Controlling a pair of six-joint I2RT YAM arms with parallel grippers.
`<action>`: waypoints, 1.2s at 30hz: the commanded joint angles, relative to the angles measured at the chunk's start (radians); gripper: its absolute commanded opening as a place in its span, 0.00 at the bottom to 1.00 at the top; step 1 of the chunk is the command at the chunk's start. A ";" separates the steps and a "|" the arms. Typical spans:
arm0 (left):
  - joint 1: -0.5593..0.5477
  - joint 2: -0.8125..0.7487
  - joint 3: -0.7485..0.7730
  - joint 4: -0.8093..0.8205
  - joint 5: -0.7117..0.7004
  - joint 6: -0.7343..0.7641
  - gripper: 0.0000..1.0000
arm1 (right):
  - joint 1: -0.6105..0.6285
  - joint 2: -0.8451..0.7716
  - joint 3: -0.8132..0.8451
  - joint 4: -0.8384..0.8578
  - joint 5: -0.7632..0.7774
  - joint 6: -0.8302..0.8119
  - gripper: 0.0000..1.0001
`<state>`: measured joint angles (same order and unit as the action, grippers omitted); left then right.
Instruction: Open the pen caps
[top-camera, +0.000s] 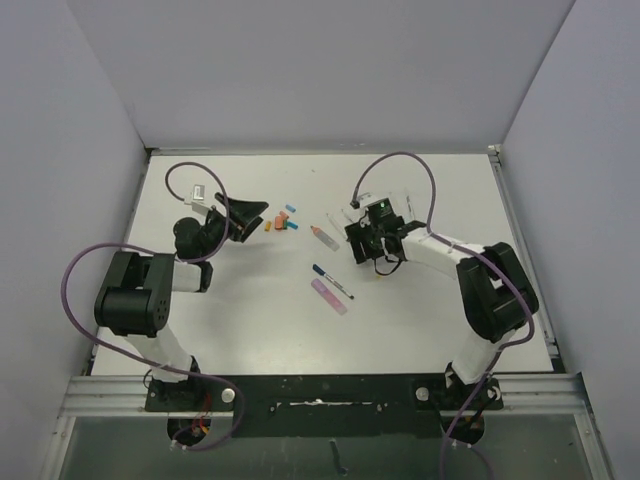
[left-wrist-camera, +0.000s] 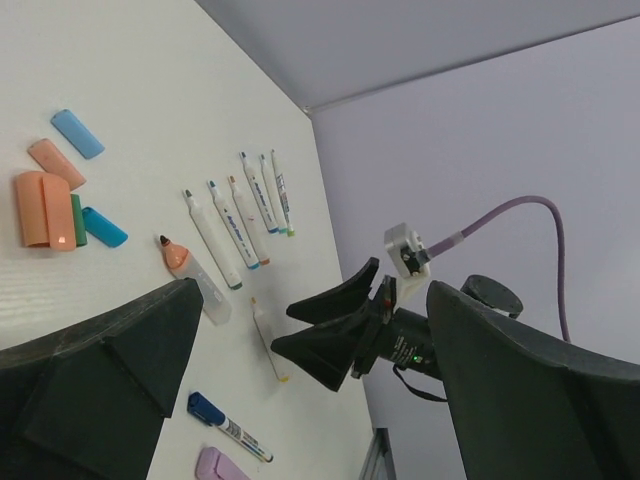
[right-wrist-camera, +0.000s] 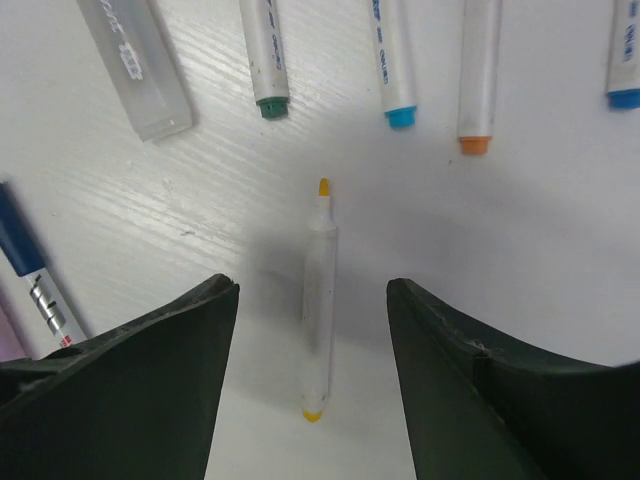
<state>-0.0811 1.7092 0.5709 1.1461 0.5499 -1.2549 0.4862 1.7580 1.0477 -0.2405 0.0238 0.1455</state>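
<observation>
**Pen caps (left-wrist-camera: 77, 133): tiny, light and slick**

Our right gripper (right-wrist-camera: 310, 290) hangs with its jaws apart, straddling a bare yellow-tipped pen (right-wrist-camera: 321, 240). Our left gripper (top-camera: 250, 216) is spread too and holds nothing. Just beyond the left one, the caps lie loose in a cluster on the white table (top-camera: 420, 320): stubby pieces in orange, salmon, green and two blues. We judge them almost weightless, made of stiff, smooth plastic and apt to skid or roll, so we would pinch one across its middle. A blue pen (left-wrist-camera: 232, 428) between the arms seems capped; there we would grip the cap itself.
</observation>
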 joint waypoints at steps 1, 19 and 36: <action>0.006 0.047 0.021 0.181 0.065 -0.043 0.98 | 0.021 -0.122 0.005 0.039 0.012 -0.055 0.62; -0.004 -0.187 0.055 -0.362 -0.004 0.192 0.97 | 0.218 -0.077 0.010 0.016 -0.058 -0.113 0.59; -0.006 -0.244 0.064 -0.468 -0.018 0.226 0.98 | 0.273 0.037 0.043 0.007 -0.041 -0.118 0.48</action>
<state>-0.0834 1.5185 0.5919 0.6727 0.5465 -1.0542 0.7490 1.7859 1.0481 -0.2497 -0.0193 0.0330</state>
